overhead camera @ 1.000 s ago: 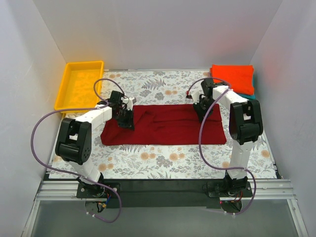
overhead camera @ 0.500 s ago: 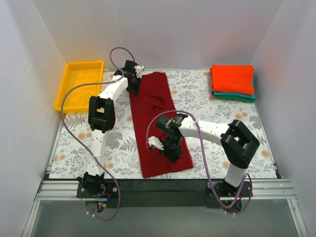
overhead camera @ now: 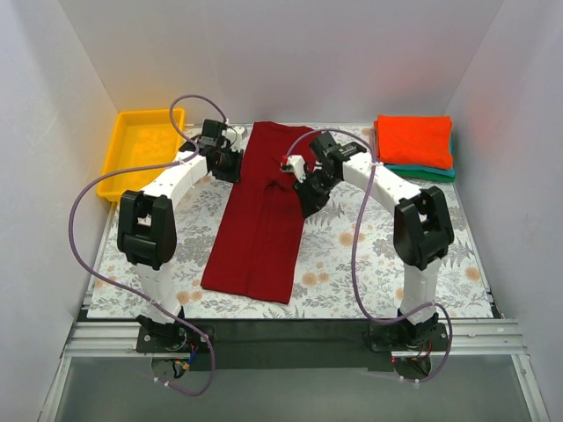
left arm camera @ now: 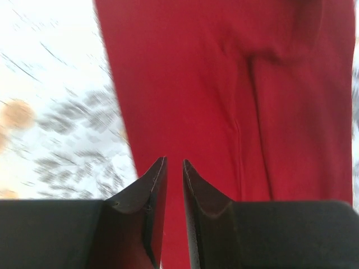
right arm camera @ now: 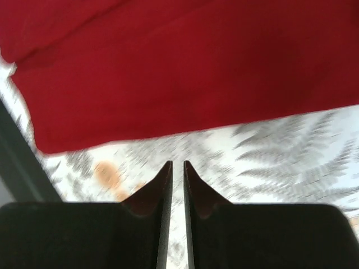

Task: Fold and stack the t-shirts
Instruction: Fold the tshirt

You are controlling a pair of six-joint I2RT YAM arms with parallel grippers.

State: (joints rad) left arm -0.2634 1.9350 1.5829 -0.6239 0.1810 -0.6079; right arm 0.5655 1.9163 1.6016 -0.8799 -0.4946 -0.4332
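Dark crimson t-shirt [overhead camera: 259,229] lies lengthwise on the floral cloth [overhead camera: 325,286]; left gripper [left arm camera: 174,160] and right gripper [right arm camera: 177,162], both clenched and empty, flank its far half.

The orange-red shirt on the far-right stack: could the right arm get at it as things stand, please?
Probably yes: the orange-red shirt lies uncovered on top, and nothing stands between it and the right gripper.
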